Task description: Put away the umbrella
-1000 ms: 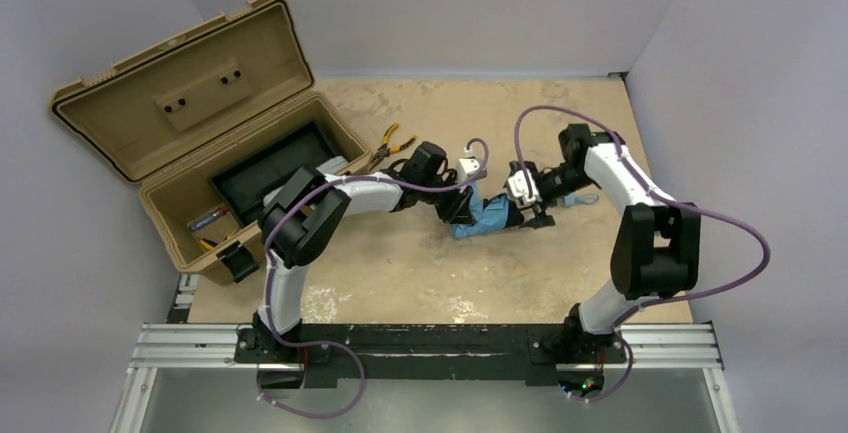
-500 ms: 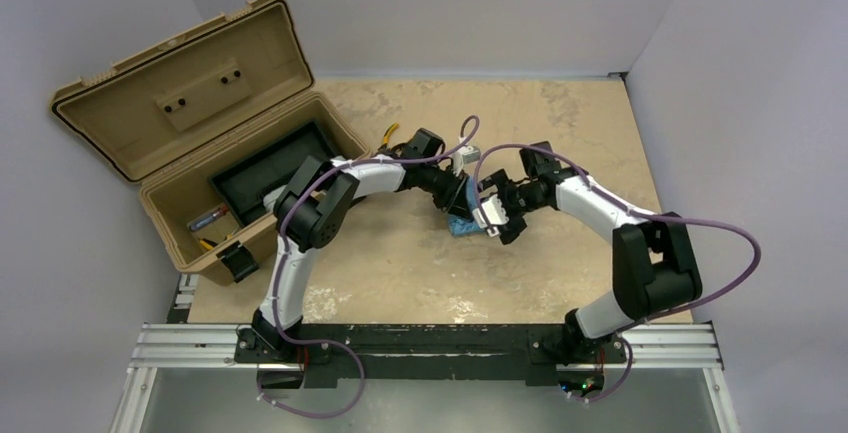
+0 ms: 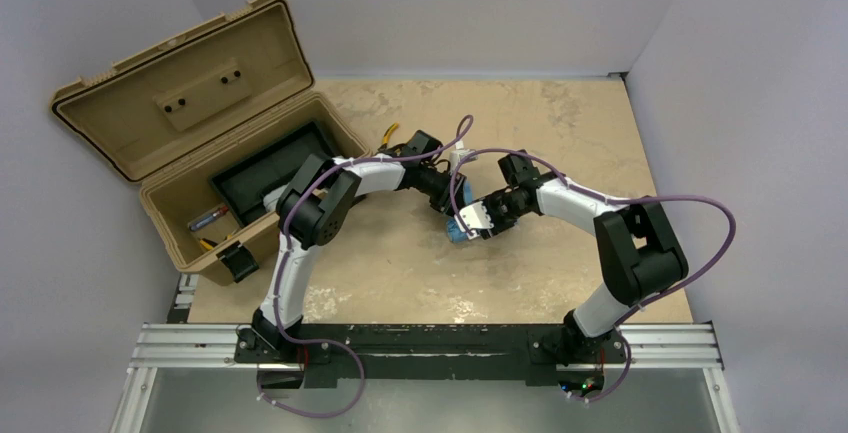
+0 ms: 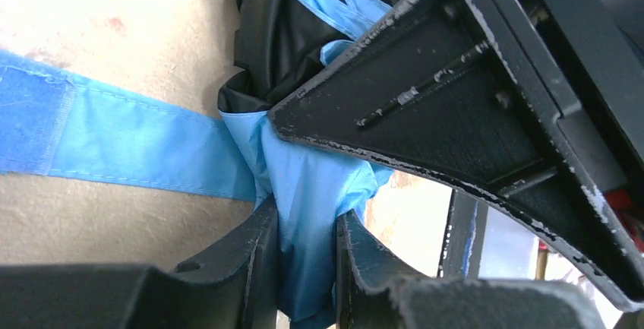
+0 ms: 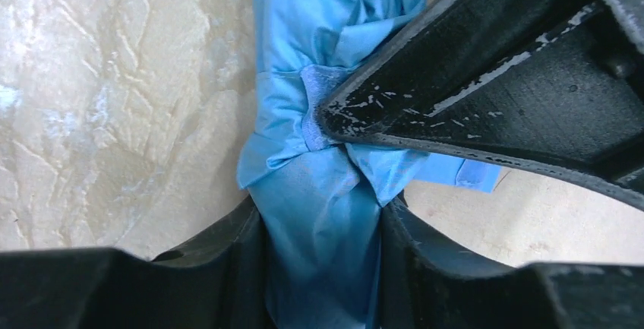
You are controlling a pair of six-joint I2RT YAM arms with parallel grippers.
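Right gripper (image 5: pixel 323 219), spread wide a second ago, has swept in beside the left gripper (image 4: pixel 304 219) and now clamps the umbrella (image 3: pixel 458 231) fabric too (both pinch the bundle at mid-bench (image 3: pixel 400 273)). It doesn't look ready yet for carrying toward the open toolbox (image 3: pixel 200 103).

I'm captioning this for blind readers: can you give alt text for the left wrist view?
The left gripper pinches a fold of the light-blue umbrella, whose black lining bunches above. A blue strap with a fastener patch trails left across the tan table.
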